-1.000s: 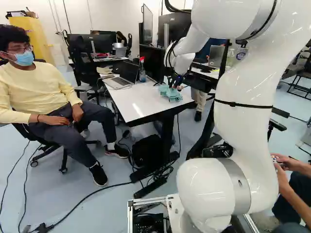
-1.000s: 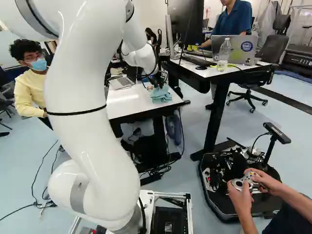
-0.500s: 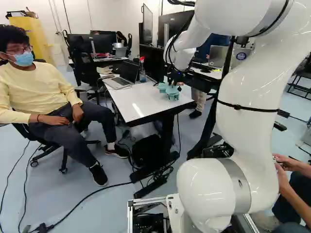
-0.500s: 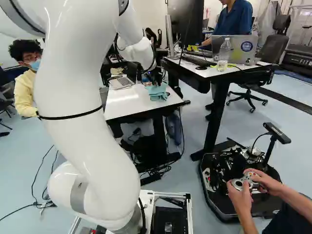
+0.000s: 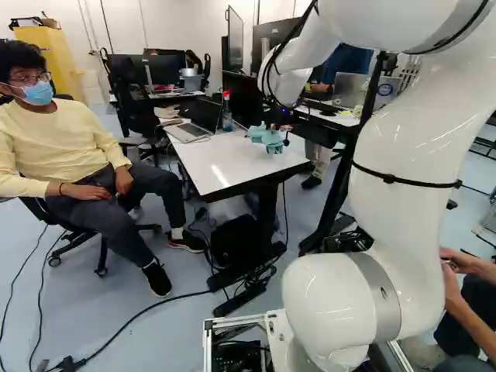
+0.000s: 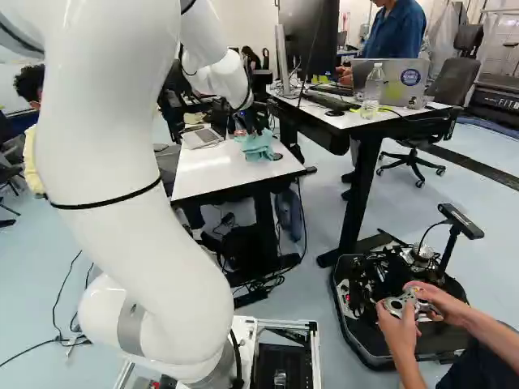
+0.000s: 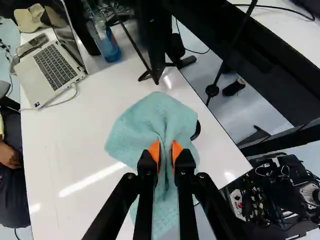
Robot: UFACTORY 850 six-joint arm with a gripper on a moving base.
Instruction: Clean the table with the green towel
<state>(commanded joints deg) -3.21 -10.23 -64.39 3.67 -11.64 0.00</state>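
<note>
The claw [image 6: 255, 128] is reaching over the white tabletop [image 5: 213, 167] and pinching the green towel [image 7: 150, 117] by a bunched fold. In the wrist view its orange pads [image 7: 154, 150] are pressing the cloth from two sides, the fingers standing nearly closed with only the gathered fabric between them. The towel is fanning out ahead of the fingers and trailing back underneath them. It is sitting along the tabletop's right edge in the left base view, towards the near right corner; how much of it is actually resting on the surface is hard to tell from here. A small dark object [image 7: 196, 130] is peeking out beside the towel, at that same edge. An open laptop [image 7: 50, 70] is occupying the far left corner, and a bottle [image 5: 226, 112] is standing by the far edge.
</note>
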